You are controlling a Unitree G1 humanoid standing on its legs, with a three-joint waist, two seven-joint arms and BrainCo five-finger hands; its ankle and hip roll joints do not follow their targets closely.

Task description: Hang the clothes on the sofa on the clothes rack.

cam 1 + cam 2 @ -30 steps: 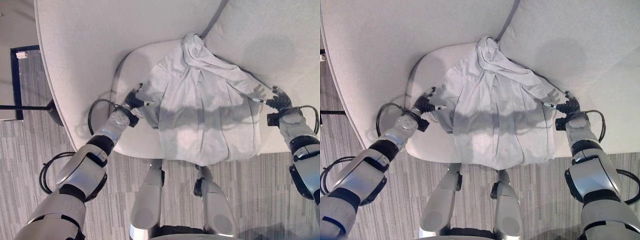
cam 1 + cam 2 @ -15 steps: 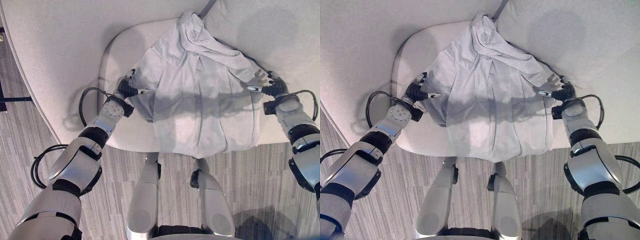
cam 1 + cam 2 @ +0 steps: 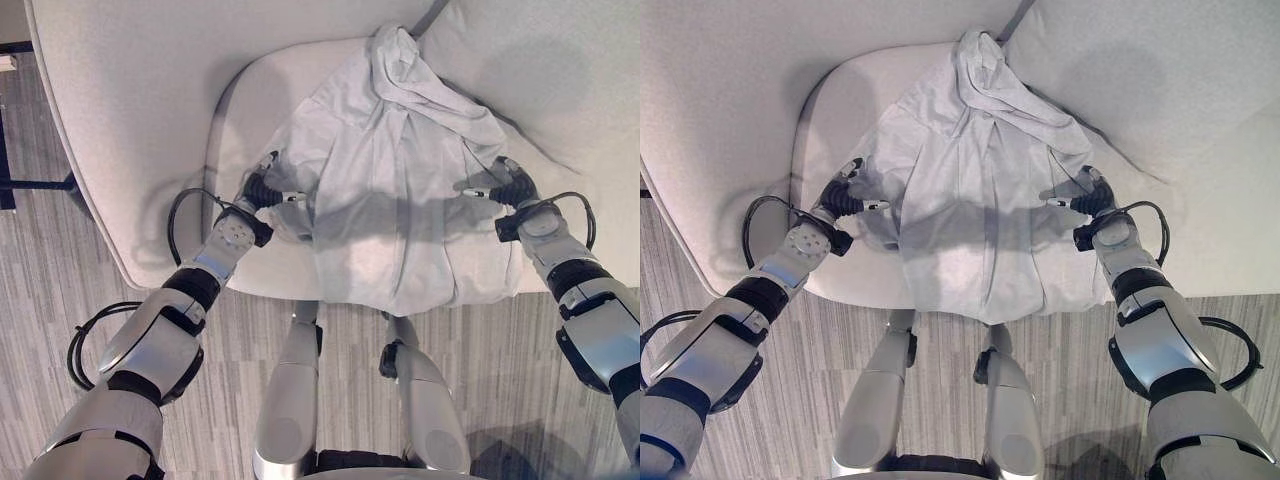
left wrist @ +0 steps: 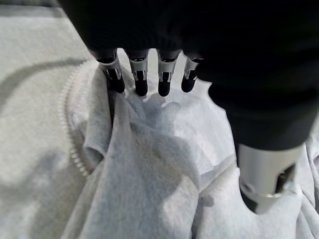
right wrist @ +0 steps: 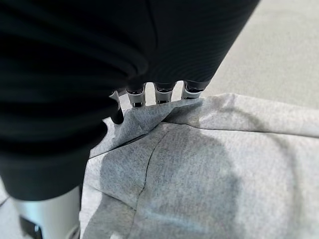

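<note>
A light grey hooded garment (image 3: 390,190) lies spread on the sofa's seat cushion (image 3: 250,110), hood toward the backrest and hem over the front edge. My left hand (image 3: 258,192) rests at the garment's left edge. In the left wrist view its straight fingers (image 4: 141,79) touch the rumpled cloth (image 4: 149,169) while the thumb stands apart. My right hand (image 3: 515,190) lies on the garment's right side by the sleeve. Its fingers (image 5: 162,92) are straight against a folded edge of the cloth (image 5: 199,174), tips partly tucked behind the fold. Neither hand is closed on the cloth.
The pale sofa curves round the seat, with a large back cushion (image 3: 540,70) at the upper right. Grey striped floor (image 3: 60,290) lies left of and below the sofa. A dark bar (image 3: 40,183) of some frame stands on the floor at the far left.
My right hand has moved inward from beside the sleeve onto the garment. My left hand stays at the left edge. The camera has shifted, so the whole scene has slid.
</note>
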